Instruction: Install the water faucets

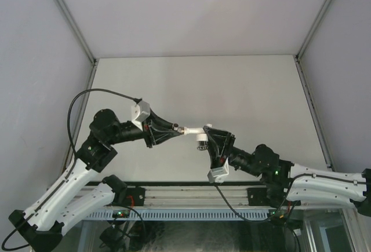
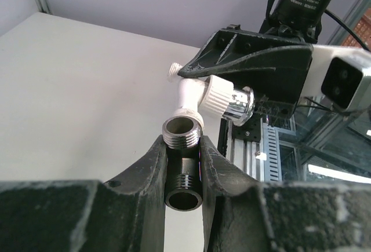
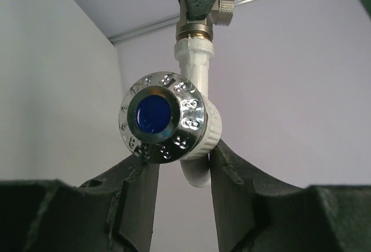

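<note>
In the left wrist view my left gripper (image 2: pixel 182 150) is shut on the short dark-grey metal fitting (image 2: pixel 183 168), whose silvery threaded end points up. Another end meets the lower collar of the white bent tap (image 2: pixel 191 94). My right gripper (image 3: pixel 181 158) is closing on the white tap (image 3: pixel 196 72). Its chrome knob with a blue centre (image 3: pixel 162 117) faces the right wrist camera. In the top view the two grippers (image 1: pixel 177 129) (image 1: pixel 206 131) meet tip to tip above the table, with the tap (image 1: pixel 196 130) between them.
The grey table (image 1: pixel 232 90) lies below, with white walls on three sides. An aluminium rail (image 1: pixel 191 197) carrying the arm bases runs along the near edge. The right arm's wrist camera (image 2: pixel 342 81) shows close behind the tap in the left wrist view.
</note>
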Controlling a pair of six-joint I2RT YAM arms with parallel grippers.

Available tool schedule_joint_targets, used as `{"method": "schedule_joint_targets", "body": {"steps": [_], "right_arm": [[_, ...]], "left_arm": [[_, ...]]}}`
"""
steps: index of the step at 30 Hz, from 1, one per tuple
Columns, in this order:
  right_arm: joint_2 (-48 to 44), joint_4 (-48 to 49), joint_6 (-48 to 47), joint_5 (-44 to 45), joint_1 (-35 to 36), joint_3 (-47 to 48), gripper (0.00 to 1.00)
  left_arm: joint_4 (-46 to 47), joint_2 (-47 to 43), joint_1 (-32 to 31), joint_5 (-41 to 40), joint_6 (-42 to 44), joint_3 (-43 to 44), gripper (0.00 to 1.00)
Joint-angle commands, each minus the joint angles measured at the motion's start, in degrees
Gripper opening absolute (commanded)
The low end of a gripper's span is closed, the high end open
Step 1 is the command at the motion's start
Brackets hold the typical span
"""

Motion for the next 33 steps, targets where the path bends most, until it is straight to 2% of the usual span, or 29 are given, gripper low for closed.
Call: {"method": "schedule_joint_targets", "body": {"steps": [1,7,11,13,15,22,23,24,26,29,30,33], "right_arm": [[-3.1,0.0,17.8,-7.1,-0.4,4.0,0.00],[-6.8,-2.3,42.1,-24.1,-10.4,5.7,0.00],[-7.6,-0.4,62.2,-30.2,-17.8,6.0,0.00],[-7.5,-0.2,68.5,-33.2,-20.0,6.0,0.00],[-6.8,1.0,75.6,-34.2,-21.0,6.1,0.00],[-4.1,0.1,90.4,-34.7,-22.4,8.6,0.00],[-4.0,-0.1,90.6,-35.0,-22.8,8.5,0.03],[-4.1,-0.5,90.4,-34.7,-23.0,8.6,0.10],[-4.2,-1.8,88.6,-33.6,-23.2,8.6,0.32],[-4.2,-3.2,82.8,-34.7,-23.2,8.6,0.52],[-4.2,-3.4,81.0,-35.2,-23.2,8.6,0.57],[-4.1,-3.2,77.4,-35.1,-23.2,8.5,0.60]], "left_arm": [[5.0,-1.3,0.0,-0.7,4.4,-0.6,0.00],[6.7,-3.3,0.0,2.1,8.8,-2.9,0.00],[6.8,-4.1,0.0,2.9,10.8,-3.6,0.00],[6.8,-4.0,0.0,3.5,11.4,-3.8,0.00],[7.1,-3.9,0.0,4.4,11.8,-3.9,0.00],[7.3,-3.8,0.0,5.2,13.1,-4.0,0.00],[7.3,-3.8,0.0,4.8,13.1,-4.0,0.00],[7.3,-3.8,0.0,4.8,13.0,-4.0,0.00],[7.3,-3.9,0.0,4.8,12.7,-3.9,0.00],[7.3,-3.5,0.0,5.3,12.0,-3.6,0.00],[7.3,-3.4,0.0,5.5,11.7,-3.4,0.00],[7.3,-3.0,0.0,6.8,11.1,-3.1,0.00]]}}
